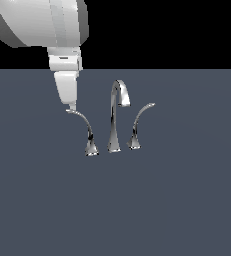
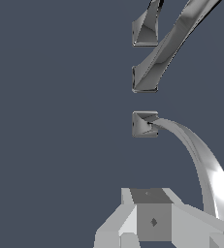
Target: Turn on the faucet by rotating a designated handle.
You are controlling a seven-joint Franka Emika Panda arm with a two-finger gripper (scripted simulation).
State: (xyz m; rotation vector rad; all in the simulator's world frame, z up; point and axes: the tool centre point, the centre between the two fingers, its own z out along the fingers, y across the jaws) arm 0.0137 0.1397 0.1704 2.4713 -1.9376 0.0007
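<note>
The chrome faucet stands on the flat grey surface as three pieces. Its tall gooseneck spout (image 1: 114, 120) is in the middle. The designated handle (image 1: 84, 125) is on the exterior view's left, arching from its flared base to a nearly level tip. The shorter handle (image 1: 139, 122), tip swept upward, is on the exterior view's right. My gripper (image 1: 72, 106) hangs straight down with its fingertips at the designated handle's tip, fingers together and holding nothing. In the wrist view the gripper (image 2: 152, 220) sits beside the designated handle (image 2: 200, 160), and the spout (image 2: 167, 53) lies beyond it.
The grey surface (image 1: 177, 200) runs flat all around the faucet, ending at a black background behind. The arm's large white link (image 1: 42, 20) hangs over the exterior view's upper left.
</note>
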